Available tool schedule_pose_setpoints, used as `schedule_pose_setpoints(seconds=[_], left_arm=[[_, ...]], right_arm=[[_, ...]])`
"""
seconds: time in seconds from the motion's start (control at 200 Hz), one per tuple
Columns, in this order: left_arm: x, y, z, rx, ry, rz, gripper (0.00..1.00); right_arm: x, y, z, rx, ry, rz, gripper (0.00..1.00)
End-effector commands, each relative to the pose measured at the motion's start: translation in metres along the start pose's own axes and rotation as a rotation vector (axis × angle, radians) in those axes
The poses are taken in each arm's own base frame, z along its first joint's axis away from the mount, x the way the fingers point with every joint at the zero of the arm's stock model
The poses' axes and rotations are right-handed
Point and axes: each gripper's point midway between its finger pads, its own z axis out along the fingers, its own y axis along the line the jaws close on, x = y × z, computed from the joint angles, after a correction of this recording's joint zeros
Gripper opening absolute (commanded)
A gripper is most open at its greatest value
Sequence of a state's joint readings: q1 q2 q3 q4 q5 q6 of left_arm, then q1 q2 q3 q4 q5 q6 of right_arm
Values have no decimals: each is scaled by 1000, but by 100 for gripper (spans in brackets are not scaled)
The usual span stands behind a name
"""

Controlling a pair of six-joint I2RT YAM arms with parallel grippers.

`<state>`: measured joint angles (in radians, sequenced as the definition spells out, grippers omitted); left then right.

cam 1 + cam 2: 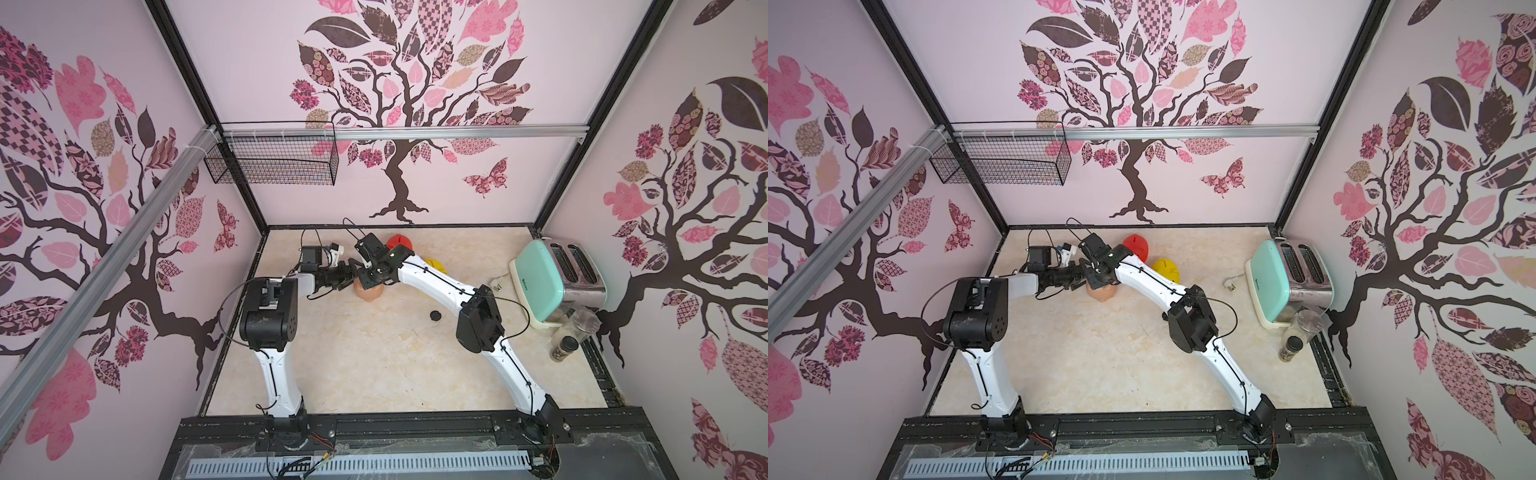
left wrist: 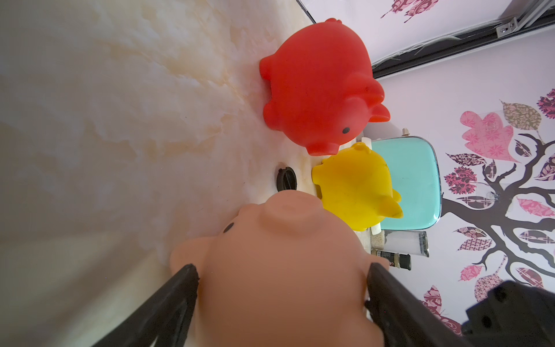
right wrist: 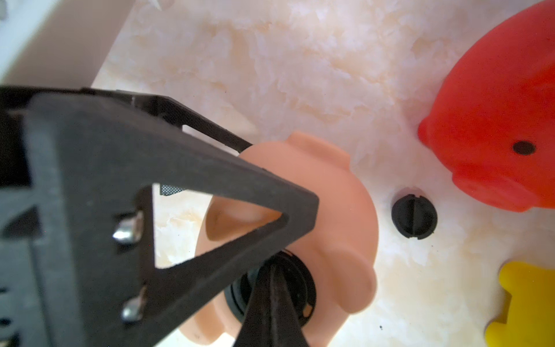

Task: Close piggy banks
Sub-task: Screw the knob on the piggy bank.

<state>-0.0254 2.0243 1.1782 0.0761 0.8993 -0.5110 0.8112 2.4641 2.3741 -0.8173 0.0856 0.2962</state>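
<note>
Peach-pink piggy bank (image 2: 279, 240) is gripped between the 2 fingers (image 2: 180, 288) of my left hand (image 2: 282, 270), while my closed right hand (image 3: 271, 267) touches the black plug (image 3: 300, 288) in its belly.

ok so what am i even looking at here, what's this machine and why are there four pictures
Two robot arms work at a table. Two pictures look down from overhead; the other two come from a camera on each arm's wrist. On the table sit a red pig, a yellow pig, a loose black plug and a mint toaster. The left end effector grips a peach pig by its sides. The right end effector is closed on a second plug at that pig's belly hole.
</note>
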Motion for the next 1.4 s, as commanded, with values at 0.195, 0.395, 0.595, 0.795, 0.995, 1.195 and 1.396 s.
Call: schedule_pose_setpoints(seconds=[0.195, 0.395, 0.595, 0.795, 0.995, 1.195, 1.396], left_arm=[[20, 28, 9, -78, 47, -52, 89], [20, 29, 9, -79, 47, -54, 89], [21, 28, 10, -76, 50, -54, 89], [22, 28, 11, -76, 53, -55, 89], [22, 27, 11, -76, 55, -54, 89], [22, 27, 11, -78, 55, -52, 89], [22, 27, 11, -77, 56, -49, 89]], right_arm=[[53, -34, 31, 140, 175, 186, 0], [47, -38, 27, 173, 148, 262, 0], [50, -41, 23, 197, 153, 369, 0], [51, -39, 23, 189, 160, 414, 0], [55, -35, 28, 167, 179, 437, 0], [55, -34, 28, 163, 183, 435, 0], [55, -33, 29, 156, 187, 427, 0]])
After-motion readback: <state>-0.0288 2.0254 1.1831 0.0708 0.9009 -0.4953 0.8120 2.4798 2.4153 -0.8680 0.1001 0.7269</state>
